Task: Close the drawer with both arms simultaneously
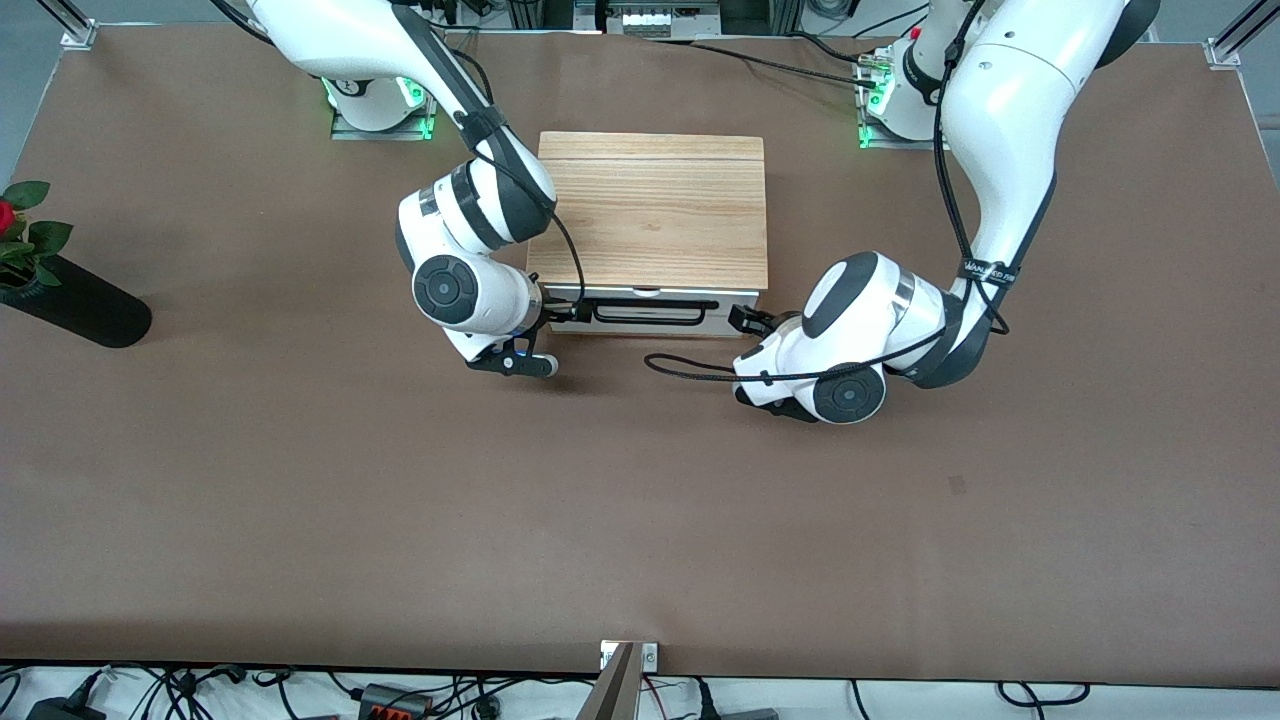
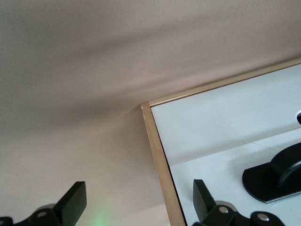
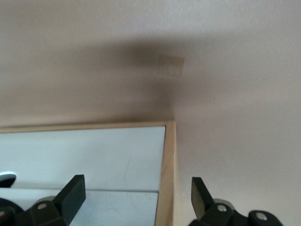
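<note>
Spanning brown table, potted rose at edge

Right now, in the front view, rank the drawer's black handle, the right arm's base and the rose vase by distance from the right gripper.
1. Black handle: on the drawer front, beside the right gripper.
2. Right arm's base: at the table's top edge.
3. Rose vase: at the right arm's end of the table.
</note>
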You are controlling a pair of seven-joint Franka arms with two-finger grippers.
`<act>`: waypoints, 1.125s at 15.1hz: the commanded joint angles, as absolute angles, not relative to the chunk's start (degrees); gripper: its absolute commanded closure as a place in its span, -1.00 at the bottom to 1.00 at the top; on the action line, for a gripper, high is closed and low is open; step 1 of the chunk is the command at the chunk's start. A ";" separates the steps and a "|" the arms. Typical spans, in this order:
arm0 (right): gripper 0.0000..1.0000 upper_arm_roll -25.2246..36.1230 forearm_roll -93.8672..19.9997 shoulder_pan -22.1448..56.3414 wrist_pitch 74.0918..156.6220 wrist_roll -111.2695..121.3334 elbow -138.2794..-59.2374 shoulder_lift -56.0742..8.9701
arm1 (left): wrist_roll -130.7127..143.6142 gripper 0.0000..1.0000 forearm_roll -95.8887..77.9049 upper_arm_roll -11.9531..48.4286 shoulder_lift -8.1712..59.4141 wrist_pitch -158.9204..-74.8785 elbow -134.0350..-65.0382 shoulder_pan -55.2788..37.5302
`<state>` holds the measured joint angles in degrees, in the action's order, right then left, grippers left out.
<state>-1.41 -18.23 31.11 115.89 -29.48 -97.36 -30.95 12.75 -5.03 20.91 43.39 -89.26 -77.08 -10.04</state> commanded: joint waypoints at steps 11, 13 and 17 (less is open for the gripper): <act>-1.00 1.74 -16.28 32.08 112.41 -29.36 -95.55 -23.57 | 11.95 -1.00 -9.76 20.74 41.84 -94.13 -71.90 -8.71; -1.00 4.21 -10.58 31.99 111.89 -28.22 -94.66 -20.58 | 12.04 -1.00 -9.32 20.92 40.17 -93.87 -70.49 -6.60; -1.00 12.46 -4.13 31.29 106.81 -17.01 -93.43 -15.21 | 12.22 -1.00 -8.79 20.13 35.25 -90.63 -70.49 -2.21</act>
<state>8.72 -5.83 31.53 110.16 -23.99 -93.49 -17.73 12.68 -8.87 20.56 38.61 -93.18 -69.67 -4.39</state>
